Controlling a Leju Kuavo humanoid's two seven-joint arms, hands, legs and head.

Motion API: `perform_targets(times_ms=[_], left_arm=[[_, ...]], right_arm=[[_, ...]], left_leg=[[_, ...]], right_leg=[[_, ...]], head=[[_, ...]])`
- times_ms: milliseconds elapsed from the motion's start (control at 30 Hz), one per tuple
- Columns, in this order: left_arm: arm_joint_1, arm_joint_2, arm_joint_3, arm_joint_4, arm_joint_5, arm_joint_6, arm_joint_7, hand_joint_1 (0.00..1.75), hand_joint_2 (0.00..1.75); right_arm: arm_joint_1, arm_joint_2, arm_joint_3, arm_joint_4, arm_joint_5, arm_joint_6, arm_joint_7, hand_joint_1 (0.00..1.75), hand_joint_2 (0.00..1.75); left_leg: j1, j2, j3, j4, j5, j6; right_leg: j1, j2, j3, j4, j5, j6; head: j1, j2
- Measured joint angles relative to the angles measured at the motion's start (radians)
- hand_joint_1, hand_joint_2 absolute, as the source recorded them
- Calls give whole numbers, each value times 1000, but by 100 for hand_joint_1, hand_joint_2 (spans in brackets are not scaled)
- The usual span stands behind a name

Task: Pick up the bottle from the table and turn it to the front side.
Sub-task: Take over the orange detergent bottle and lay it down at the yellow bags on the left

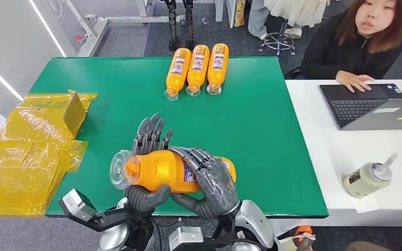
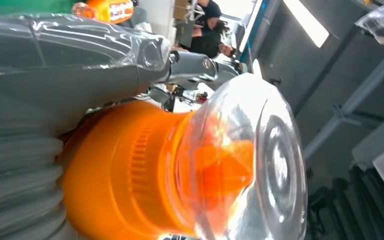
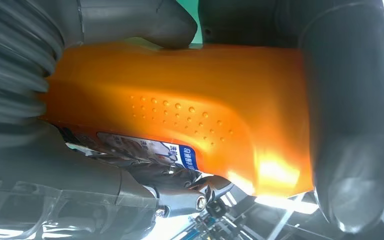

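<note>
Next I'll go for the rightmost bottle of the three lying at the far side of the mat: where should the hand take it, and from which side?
Grip the rightmost bottle around its wide orange body at the label, coming down from above. It lies flat, clear cap toward the robot, and a neighbour lies tight against its left, so one side is blocked. Both the left hand and right hand now hold the lifted bottle.

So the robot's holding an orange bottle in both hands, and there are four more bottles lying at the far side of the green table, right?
Not quite: the head view shows three bottles lying there, not four. Both the left hand and right hand do hold the orange bottle.
</note>
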Motion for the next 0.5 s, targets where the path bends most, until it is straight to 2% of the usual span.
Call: perform_targets(times_ms=[100, 233, 500], left_arm=[[-1, 0, 0, 0, -6, 1, 0, 0, 175], [-11, -1, 0, 1, -9, -3, 0, 170, 175], [-34, -4, 0, 21, -2, -8, -5, 175, 175]], right_arm=[[23, 6, 0, -6, 12, 9, 14, 175, 175], [55, 7, -2, -21, 35, 10, 35, 175, 175], [102, 7, -17, -51, 62, 6, 51, 175, 175]], left_leg=[[0, 0, 0, 0, 0, 0], [0, 0, 0, 0, 0, 0], [0, 1, 0, 0, 0, 0]], right_leg=[[0, 0, 0, 0, 0, 0], [0, 0, 0, 0, 0, 0], [0, 0, 0, 0, 0, 0]], head=[[0, 0], [0, 0], [0, 0]])
